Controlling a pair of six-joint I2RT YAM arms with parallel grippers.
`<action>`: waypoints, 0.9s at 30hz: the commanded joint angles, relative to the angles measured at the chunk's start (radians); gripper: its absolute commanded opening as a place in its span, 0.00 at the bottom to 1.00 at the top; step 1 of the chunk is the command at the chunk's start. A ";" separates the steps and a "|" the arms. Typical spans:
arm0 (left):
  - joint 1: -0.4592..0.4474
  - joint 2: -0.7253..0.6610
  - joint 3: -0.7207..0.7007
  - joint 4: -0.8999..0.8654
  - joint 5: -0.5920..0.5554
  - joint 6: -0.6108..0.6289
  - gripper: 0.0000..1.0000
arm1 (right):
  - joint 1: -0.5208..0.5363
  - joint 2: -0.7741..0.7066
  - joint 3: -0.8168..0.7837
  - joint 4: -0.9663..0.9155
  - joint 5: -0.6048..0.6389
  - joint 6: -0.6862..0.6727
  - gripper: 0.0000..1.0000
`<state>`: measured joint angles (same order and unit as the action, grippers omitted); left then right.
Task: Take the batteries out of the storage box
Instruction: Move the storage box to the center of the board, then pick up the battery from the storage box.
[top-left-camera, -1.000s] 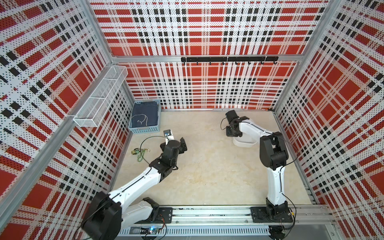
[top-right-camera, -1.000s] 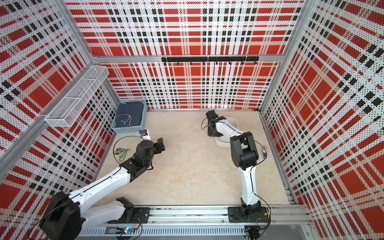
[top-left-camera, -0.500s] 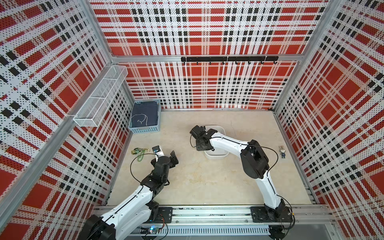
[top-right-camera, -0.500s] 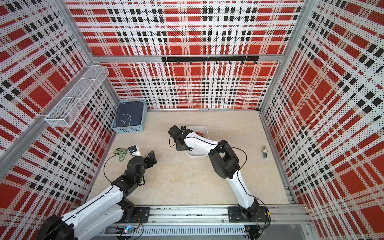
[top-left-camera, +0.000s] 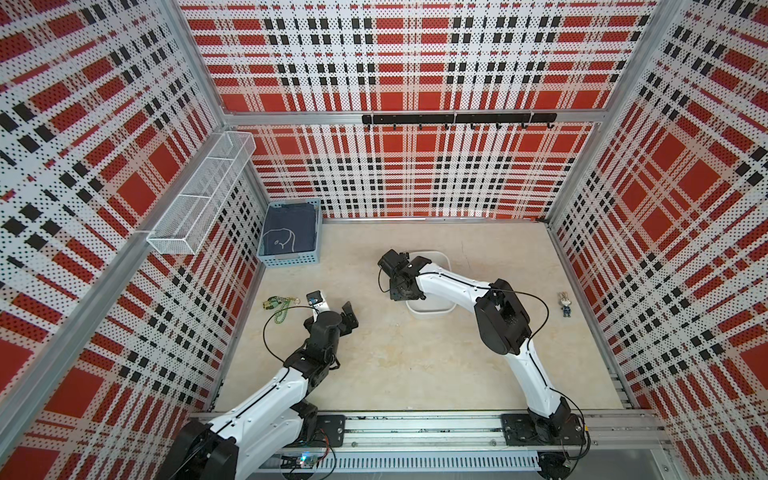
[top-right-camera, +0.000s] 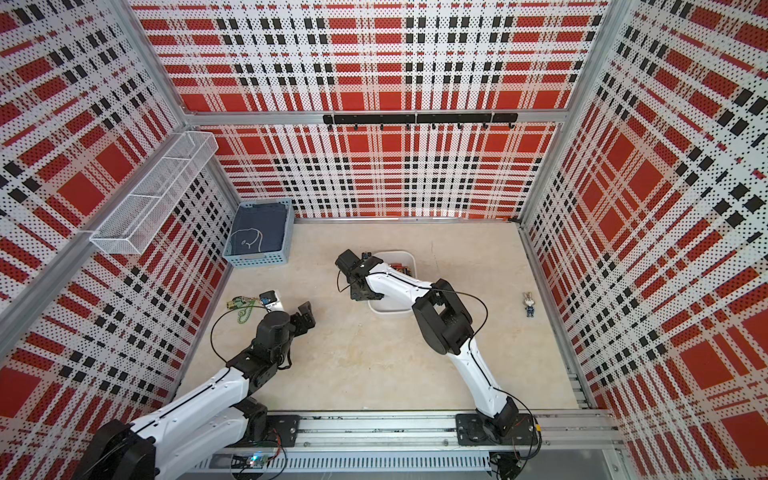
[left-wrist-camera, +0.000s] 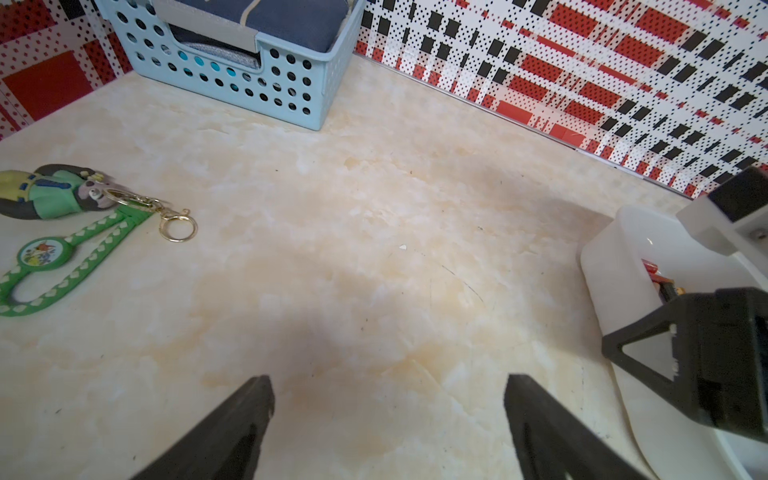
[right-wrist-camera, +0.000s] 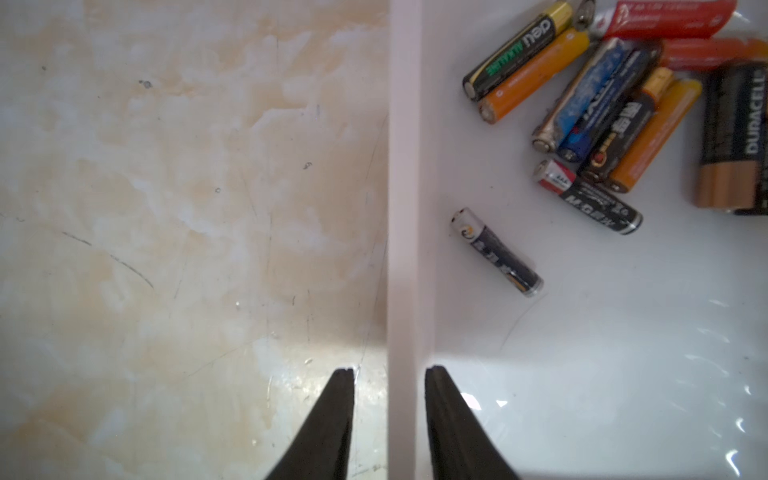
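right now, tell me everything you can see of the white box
The box is a shallow, glossy white plastic tray with rounded corners and a plain rim, sitting flat on the beige table. About a dozen batteries lie in it, most piled at one end, one black cell apart. The right gripper straddles one side wall, one finger inside, one outside, jaws parted, apparently not clamping it.

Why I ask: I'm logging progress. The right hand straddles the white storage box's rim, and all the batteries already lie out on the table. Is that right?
Not quite. The right hand does straddle the storage box rim, but the batteries lie inside the box, not out on the table. The right wrist view shows it.
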<state>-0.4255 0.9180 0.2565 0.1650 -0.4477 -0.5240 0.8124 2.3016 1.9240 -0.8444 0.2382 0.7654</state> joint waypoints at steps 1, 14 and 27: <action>0.007 0.002 0.004 0.019 0.017 -0.008 0.93 | -0.002 -0.066 0.018 -0.023 -0.013 -0.055 0.43; -0.137 0.186 0.378 0.006 0.038 0.024 0.91 | -0.251 -0.482 -0.385 0.319 -0.376 -0.439 0.46; -0.171 0.501 0.499 0.111 0.187 -0.160 0.88 | -0.254 -0.216 -0.226 0.222 -0.338 -0.700 0.45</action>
<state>-0.5972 1.4071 0.7471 0.2413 -0.2817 -0.6479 0.5373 2.0651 1.6489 -0.6250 -0.0940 0.1265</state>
